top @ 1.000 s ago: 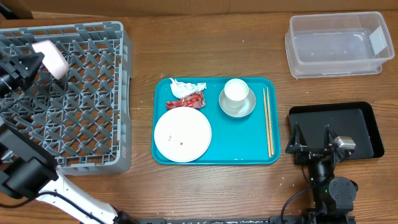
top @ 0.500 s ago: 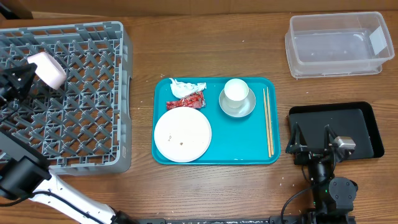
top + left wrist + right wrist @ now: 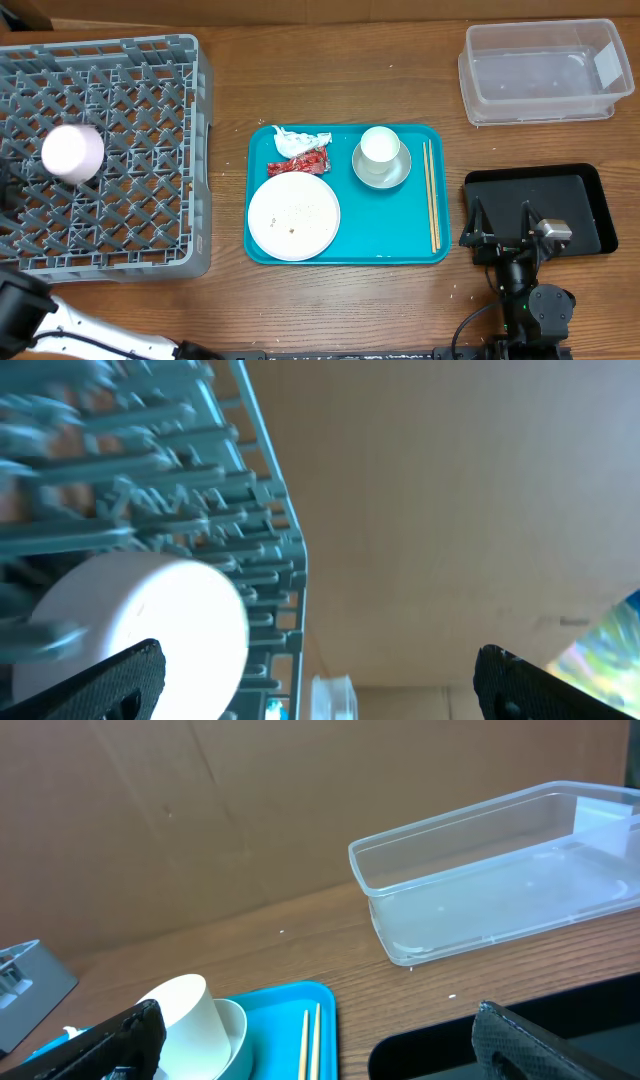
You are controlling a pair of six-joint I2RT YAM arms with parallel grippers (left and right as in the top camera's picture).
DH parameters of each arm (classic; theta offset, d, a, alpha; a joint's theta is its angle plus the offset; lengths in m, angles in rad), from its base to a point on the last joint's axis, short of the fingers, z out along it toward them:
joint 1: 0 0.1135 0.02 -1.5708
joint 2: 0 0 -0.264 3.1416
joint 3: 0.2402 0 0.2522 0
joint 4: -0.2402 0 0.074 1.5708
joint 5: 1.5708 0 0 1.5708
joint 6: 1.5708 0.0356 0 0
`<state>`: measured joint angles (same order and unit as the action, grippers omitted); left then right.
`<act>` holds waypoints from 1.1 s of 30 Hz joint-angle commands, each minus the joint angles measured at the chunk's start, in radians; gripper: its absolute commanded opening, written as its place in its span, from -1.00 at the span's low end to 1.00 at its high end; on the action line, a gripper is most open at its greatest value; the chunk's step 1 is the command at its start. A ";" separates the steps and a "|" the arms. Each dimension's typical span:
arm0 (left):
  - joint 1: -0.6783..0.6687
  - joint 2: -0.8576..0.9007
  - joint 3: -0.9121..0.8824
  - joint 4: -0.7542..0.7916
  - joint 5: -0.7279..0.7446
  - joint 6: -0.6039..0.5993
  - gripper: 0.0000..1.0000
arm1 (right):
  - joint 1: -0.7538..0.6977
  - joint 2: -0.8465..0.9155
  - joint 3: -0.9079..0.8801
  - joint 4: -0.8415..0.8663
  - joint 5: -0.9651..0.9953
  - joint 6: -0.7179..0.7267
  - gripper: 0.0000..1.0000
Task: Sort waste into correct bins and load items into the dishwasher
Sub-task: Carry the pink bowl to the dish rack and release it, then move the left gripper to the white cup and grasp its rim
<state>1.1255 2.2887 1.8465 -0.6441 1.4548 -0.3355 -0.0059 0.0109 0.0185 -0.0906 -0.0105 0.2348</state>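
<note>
Positions read from overhead, the table as the dial.

- Dish rack (image 3: 198,170): grey, square, open lattice, at 9 o'clock.
- One pale bowl (image 3: 72,153) rests on the lattice, left of middle. Whether it is inverted or on its side cannot be told.
- Plate (image 3: 293,217): round, white, flat, near centre, with a few loose grains (image 3: 291,229) on it.
- Wrapper (image 3: 298,164): red, at the plate's 12 o'clock rim.
- Napkin (image 3: 300,140): white, crumpled, just beyond the wrapper.
- Second bowl (image 3: 381,172): upright, at the plate's 2 o'clock, with the white cup (image 3: 380,145) standing in it.
- Chopsticks (image 3: 430,195): parallel, at that bowl's 3 o'clock.
- Clear tub (image 3: 540,75): labelled, at 2 o'clock.
- Black tray (image 3: 580,200): shallow, at 4 o'clock.

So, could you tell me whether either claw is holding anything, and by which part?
Nothing is held: the left claw and right claw are open, and the bowl sits loose in the rack.
</note>
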 commanded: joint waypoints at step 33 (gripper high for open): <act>-1.227 -0.594 -0.004 -0.362 -1.048 0.344 1.00 | -0.003 -0.008 -0.010 0.006 0.010 -0.003 1.00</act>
<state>0.0326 1.6909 1.8442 -1.0138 0.6235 -0.0956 -0.0059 0.0109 0.0185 -0.0898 -0.0105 0.2348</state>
